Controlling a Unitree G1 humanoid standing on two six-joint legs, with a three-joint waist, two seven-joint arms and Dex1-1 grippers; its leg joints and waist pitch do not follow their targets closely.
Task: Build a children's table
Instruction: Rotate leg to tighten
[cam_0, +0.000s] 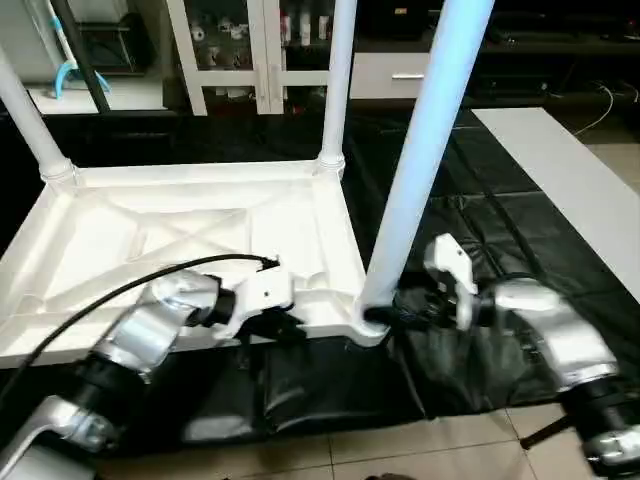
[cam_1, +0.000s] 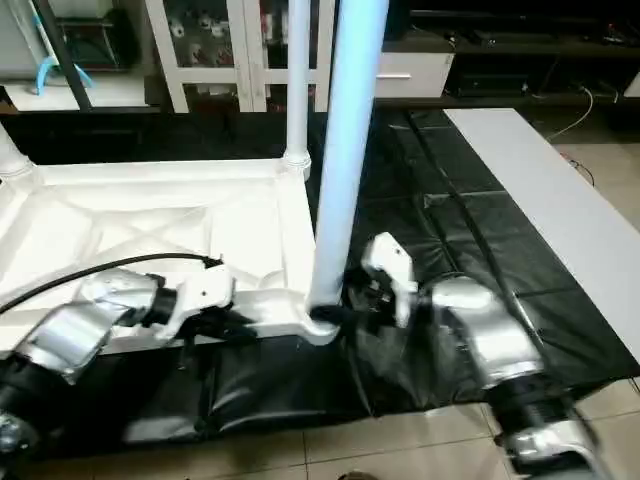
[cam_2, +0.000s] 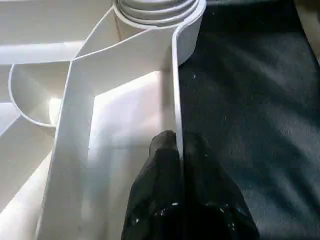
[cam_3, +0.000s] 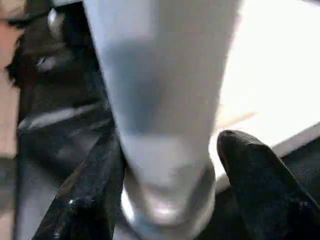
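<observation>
**Third leg being seated in the near corner of the upturned tabletop**

A white plastic tabletop (cam_0: 200, 240) lies upside down on a black mat (cam_0: 480, 250), its ribbed, X-braced underside facing up. Two white tube legs already stand in its far corners: the far left leg (cam_0: 25, 110) and the far right leg (cam_0: 338, 80). A third leg (cam_0: 425, 150) stands nearly upright, tilted a little, with its flared foot in the near right corner socket (cam_0: 365, 322).

The right gripper (cam_3: 170, 190) sits at the base of this third leg, a black finger on either side of the tube; the fingers merely straddle the tube, not yet gripping it. The left gripper (cam_2: 177, 150) is closed on the tabletop's near rim wall (cam_2: 176, 100), one finger on each side of the thin edge, just beside the same corner (apparently steadying the piece).

The step in hand looks like the seating of the third leg. Next, it likely needs screwing in until fully home, with the tabletop held firm. The near left corner, still without a leg, would then need the fourth.

A white glass-door cabinet (cam_0: 250, 50) stands behind.
</observation>
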